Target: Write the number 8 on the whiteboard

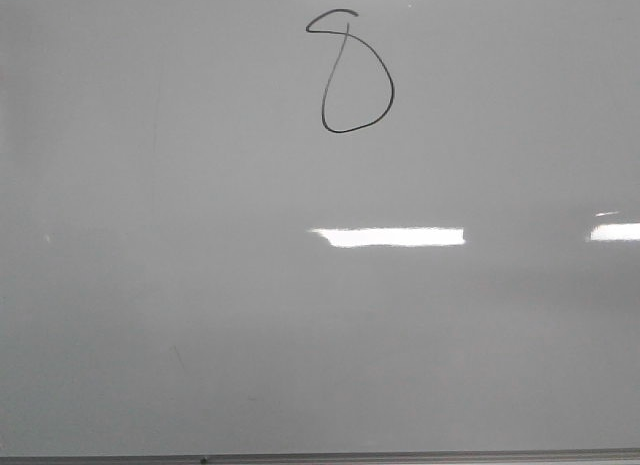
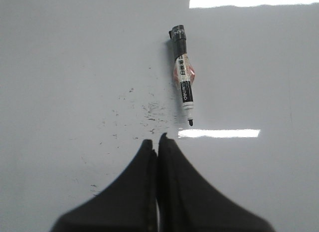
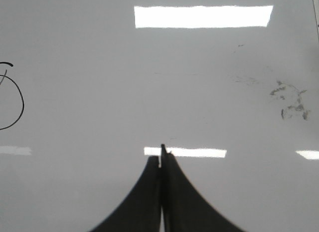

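Observation:
The whiteboard [image 1: 200, 285] fills the front view, pale grey and glossy. The number 8 [image 1: 352, 75] is drawn in thin black line near its far middle, a large lower loop with a small hooked curl on top. Part of the number 8 shows in the right wrist view [image 3: 11, 100]. A black marker [image 2: 183, 75], tip uncapped, lies flat on the board in the left wrist view. My left gripper [image 2: 158, 140] is shut and empty, a short way from the marker's tip. My right gripper [image 3: 160, 154] is shut and empty over bare board. Neither gripper shows in the front view.
Dark ink specks [image 2: 149, 112] lie beside the marker's tip. Grey smudges [image 3: 289, 100] mark the board in the right wrist view. The board's thin grey frame [image 1: 300, 459] runs along the near edge. Bright light reflections [image 1: 388, 237] lie on the surface.

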Action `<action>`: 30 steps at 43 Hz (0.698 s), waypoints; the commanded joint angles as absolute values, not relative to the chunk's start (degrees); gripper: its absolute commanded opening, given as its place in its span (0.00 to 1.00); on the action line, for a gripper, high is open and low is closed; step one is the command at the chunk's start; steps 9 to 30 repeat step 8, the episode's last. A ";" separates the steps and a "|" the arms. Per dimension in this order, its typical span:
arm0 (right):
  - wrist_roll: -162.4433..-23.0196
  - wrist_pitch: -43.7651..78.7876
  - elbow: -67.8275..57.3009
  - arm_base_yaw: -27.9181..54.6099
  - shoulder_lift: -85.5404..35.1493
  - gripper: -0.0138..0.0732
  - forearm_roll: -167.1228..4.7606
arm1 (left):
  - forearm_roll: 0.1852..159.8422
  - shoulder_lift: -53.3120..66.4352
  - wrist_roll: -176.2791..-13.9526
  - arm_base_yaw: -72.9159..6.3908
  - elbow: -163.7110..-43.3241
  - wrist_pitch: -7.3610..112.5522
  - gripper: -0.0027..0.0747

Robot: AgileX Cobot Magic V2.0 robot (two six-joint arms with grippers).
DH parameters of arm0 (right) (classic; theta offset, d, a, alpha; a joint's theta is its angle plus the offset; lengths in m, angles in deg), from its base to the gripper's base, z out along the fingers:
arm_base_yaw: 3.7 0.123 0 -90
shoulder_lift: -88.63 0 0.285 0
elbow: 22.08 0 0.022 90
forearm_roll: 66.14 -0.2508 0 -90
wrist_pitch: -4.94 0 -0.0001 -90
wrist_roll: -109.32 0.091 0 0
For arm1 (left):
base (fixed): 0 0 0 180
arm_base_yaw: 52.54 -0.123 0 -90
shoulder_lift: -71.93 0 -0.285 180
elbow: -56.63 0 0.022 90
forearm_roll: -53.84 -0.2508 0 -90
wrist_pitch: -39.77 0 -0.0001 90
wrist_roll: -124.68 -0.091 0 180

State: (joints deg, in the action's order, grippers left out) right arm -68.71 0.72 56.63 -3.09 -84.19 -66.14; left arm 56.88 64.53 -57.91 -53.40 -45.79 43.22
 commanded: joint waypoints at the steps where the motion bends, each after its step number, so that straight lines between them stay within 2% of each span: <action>1: -68.73 -3.61 56.53 -3.46 -85.21 0.08 -65.29 | 57.16 65.35 -57.41 -52.95 -44.96 38.49 0.01; 30: -68.73 -3.61 56.53 -3.46 -85.21 0.08 -65.29 | 57.16 65.35 -57.41 -52.95 -44.96 38.49 0.01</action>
